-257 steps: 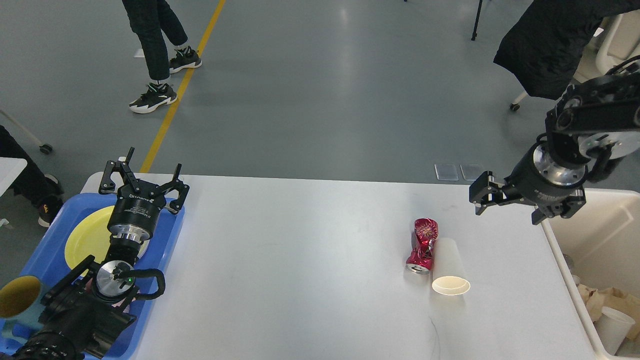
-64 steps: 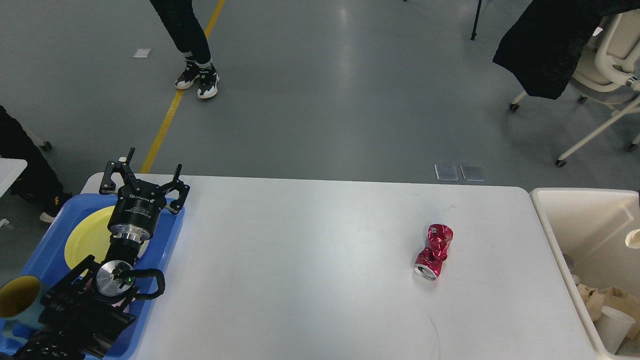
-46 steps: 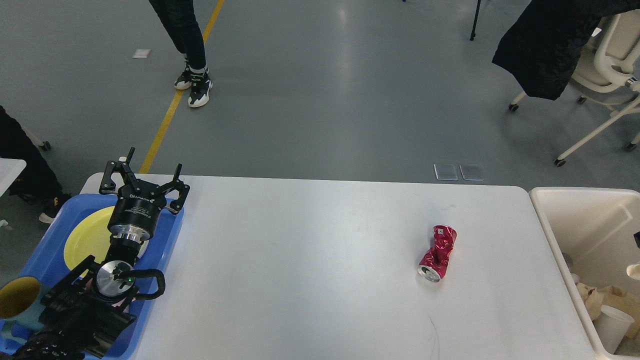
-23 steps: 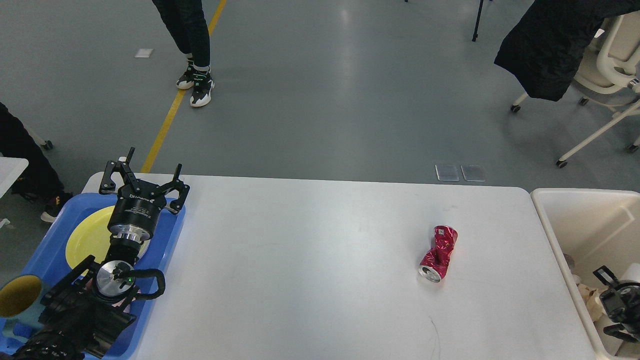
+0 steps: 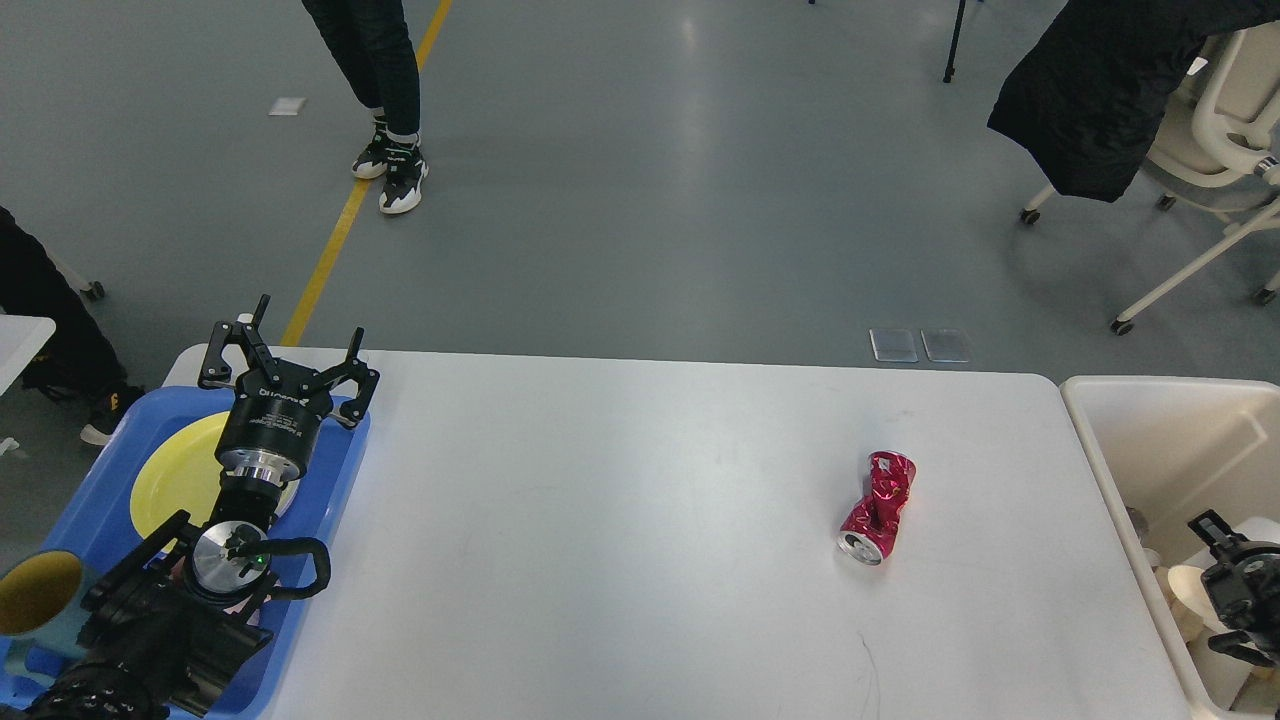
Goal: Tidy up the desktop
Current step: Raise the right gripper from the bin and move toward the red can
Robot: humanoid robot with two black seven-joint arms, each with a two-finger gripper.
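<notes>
The desktop (image 5: 620, 520) is a large white tabletop with rounded corners. A crushed red can (image 5: 876, 506) lies on its right half. My left gripper (image 5: 285, 345) stands open over the far end of a blue tray (image 5: 345, 470), holding nothing. My right gripper (image 5: 1208, 585) is low at the right edge, inside the cream bin (image 5: 1110, 470). Its fingers are spread wide. A white paper cup (image 5: 1188, 595) sits between the fingertips with its mouth facing left, narrower than the gap.
The blue tray holds a yellow plate (image 5: 175, 475) and a yellow-lined cup (image 5: 35, 592). The bin contains crumpled brown paper. A person's legs (image 5: 385, 90) stand beyond the table. A chair with a black coat (image 5: 1110, 90) is at the far right.
The white cup that lay beside the can left the table with my right gripper. The gripper came down into the bin, and the cup now shows at its spread fingertips. The can shifted slightly right.
</notes>
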